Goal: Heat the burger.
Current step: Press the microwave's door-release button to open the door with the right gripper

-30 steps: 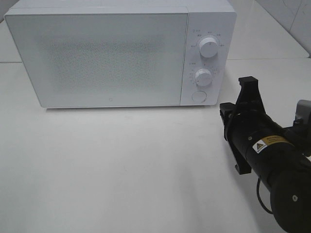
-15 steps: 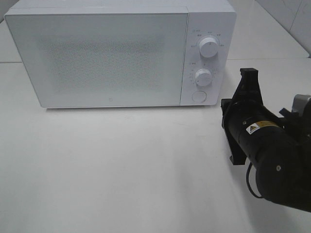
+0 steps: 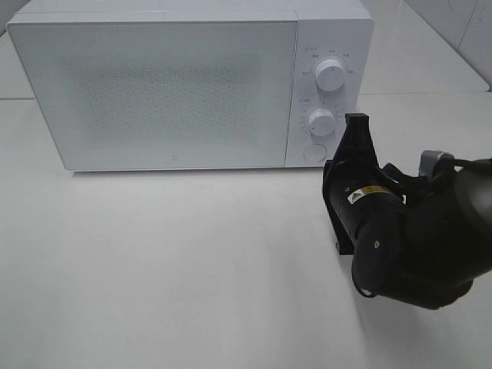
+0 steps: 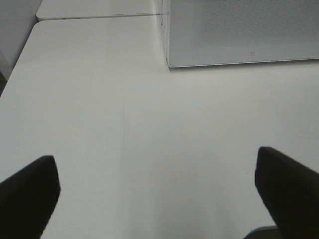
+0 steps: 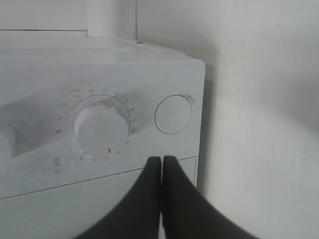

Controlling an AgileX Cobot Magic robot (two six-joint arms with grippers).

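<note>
Just before right claw [image 5: 161, 160]: microwave [image 3: 332, 34], door [image 3: 161, 92] closed.

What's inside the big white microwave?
Only its shut door shows, white with a speckled window you cannot see through. Whatever is inside the microwave is hidden, so no burger can be seen.

A lab-like test bench: white microwave [image 3: 177, 84] on a plain white tabletop [image 3: 154, 269] beside a robot arm [image 3: 415, 246].

Microwave [image 3: 177, 84], white: one. Dials [image 3: 330, 74] [image 3: 321, 121] on its control panel: two. Round button [image 3: 314, 152] below the dials: one. White table [image 3: 154, 261] underneath: one.
</note>
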